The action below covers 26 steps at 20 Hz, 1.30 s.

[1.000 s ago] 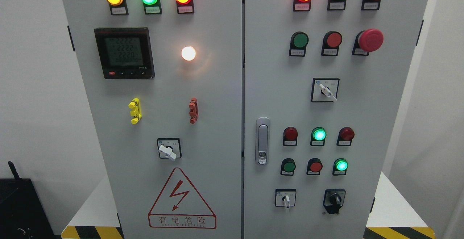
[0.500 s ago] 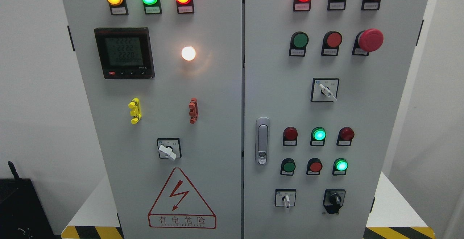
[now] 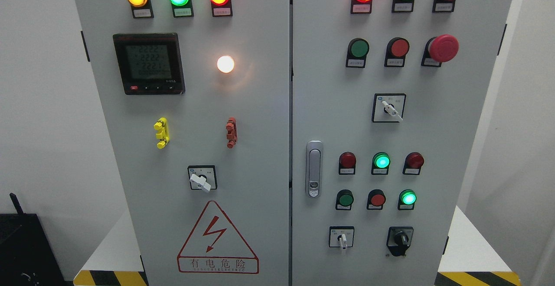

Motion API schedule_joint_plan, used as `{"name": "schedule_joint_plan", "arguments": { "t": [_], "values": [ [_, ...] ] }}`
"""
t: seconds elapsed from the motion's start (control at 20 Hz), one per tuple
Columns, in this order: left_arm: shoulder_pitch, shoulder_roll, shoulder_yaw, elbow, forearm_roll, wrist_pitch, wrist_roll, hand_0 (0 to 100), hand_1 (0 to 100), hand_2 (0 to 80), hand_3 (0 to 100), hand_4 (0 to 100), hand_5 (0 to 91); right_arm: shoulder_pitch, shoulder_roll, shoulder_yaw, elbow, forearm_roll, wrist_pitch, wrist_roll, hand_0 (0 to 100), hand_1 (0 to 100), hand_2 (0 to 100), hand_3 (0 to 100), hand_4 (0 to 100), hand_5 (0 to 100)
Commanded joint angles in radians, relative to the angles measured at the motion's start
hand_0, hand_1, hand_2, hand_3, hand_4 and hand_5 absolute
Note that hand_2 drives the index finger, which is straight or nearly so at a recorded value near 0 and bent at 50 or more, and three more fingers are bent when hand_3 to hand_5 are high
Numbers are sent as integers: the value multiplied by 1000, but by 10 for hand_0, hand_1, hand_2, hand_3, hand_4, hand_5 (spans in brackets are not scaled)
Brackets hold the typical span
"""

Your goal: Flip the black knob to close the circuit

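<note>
You've got a lit white lamp point(image 3: 225, 64) beside the digital meter point(image 3: 148, 63), red mushroom button point(image 3: 443, 48) up right, door latch point(image 3: 314, 168) mid-panel, lightning warning sticker point(image 3: 217, 239) down low.

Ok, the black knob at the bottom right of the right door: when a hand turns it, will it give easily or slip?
The black knob looks like a rigid rotary switch fixed to the right door, so it should turn in place, probably with a click. Its short raised grip looks smooth, so fingers may slip. Neither hand is in view.

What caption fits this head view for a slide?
Two-door control cabinet with lit indicator lamps; the black knob sits untouched at the right door's lower right, no robot hand in view.
</note>
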Motion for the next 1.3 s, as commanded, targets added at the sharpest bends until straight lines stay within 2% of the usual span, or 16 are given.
{"name": "schedule_joint_plan", "arguments": {
  "t": [0.0,0.05,0.15,0.2,0.3,0.35,0.45,0.5,0.55,0.65,0.8,0.9,1.1,1.25],
  "values": [
    [0,1,11,0,8,0,0,0,0,0,49,26,0,-5,32,18,-839,-28,43,-5,0,54,24,161,245,75],
    [0,1,11,0,8,0,0,0,0,0,49,26,0,-14,34,15,-867,-22,40,-14,0,56,45,191,273,105],
    [0,0,11,0,8,0,0,0,0,0,50,26,0,-57,29,-1,-870,30,5,-63,0,84,166,432,437,312],
    [0,1,11,0,8,0,0,0,0,0,50,26,0,-81,26,-37,-870,120,-7,-80,0,102,224,485,489,387],
    [0,0,11,0,8,0,0,0,0,0,50,26,0,-107,23,-128,-870,344,-17,-79,0,158,380,649,617,579],
    [0,1,11,0,8,0,0,0,0,0,50,26,0,-120,22,-154,-870,444,-34,-82,0,184,425,695,637,595],
    [0,1,11,0,8,0,0,0,0,0,50,26,0,-140,17,-202,-870,594,-96,-96,0,248,564,808,733,692],
    [0,1,11,0,8,0,0,0,0,0,50,26,0,-155,17,-220,-870,668,-113,-106,0,257,595,833,747,727],
    [0,1,11,0,8,0,0,0,0,0,50,26,0,-170,16,-228,-870,754,-115,-115,0,266,650,882,766,778],
    [0,1,11,0,8,0,0,0,0,0,50,26,0,-199,-3,-248,-870,915,-115,-122,0,262,713,925,779,800],
    [0,1,11,0,8,0,0,0,0,0,49,26,0,-258,-24,-246,-870,1099,-92,-119,0,230,782,989,792,807],
    [0,0,11,0,8,0,0,0,0,0,49,26,0,-287,-27,-228,-870,1188,-20,-105,0,223,812,1000,813,823],
    [0,0,11,0,8,0,0,0,0,0,50,26,0,-337,-30,-138,-870,1333,132,-42,0,176,847,1000,832,843],
    [0,0,11,0,8,0,0,0,0,0,50,27,0,-377,-30,-76,-866,1416,204,31,0,127,853,1000,835,845]
  ]
}}
